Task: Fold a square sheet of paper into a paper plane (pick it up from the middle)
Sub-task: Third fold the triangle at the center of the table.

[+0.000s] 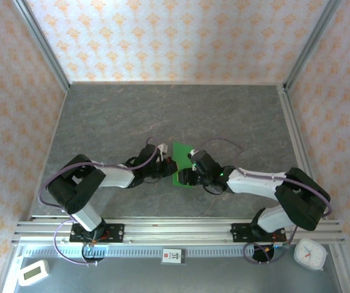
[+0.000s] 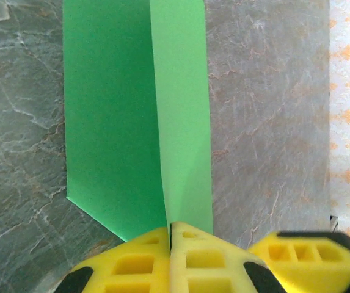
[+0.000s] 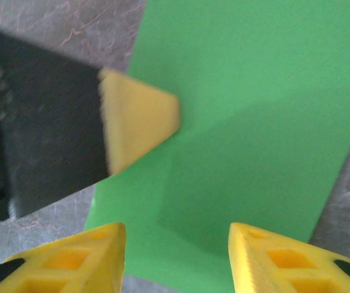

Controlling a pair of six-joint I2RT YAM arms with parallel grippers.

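Ok, green sheet (image 1: 181, 155) sits mid-bench (image 1: 132, 116), closer to the near edge than the far one, right btwn the two arms. Left tool (image 2: 170, 231) is clamped shut on it. Its wrist view has both yellow fingers pressed together w/ the paper's near edge nipped in the seam, right where a crease line runs up the sheet (image 2: 113, 122). Darker panel one side, paler panel the other, so it looks part-folded or lifted along that line, can't say which. Right tool (image 3: 176, 229) has its jaws standing apart, nothing btwn them, hovering just over the sheet (image 3: 254, 91) near its edge. The left tool's fingertip (image 3: 141, 116) pokes in from the side onto the paper.

Handling, my read: v. light, thin, floppy stuff, no stiffness to speak of. Will sag or flutter from a single pinch & crumples easily if squeezed off-line. Smooth too, so prob slides on the stone-pattern bench when pushed. Best hold: pinch flat on an edge or on the crease, as the left is doing, w/ the other tool pressing or pinching opposite for tension. Grab a free corner alone & it'll likely curl. Gentle moves, else the fold goes crooked.
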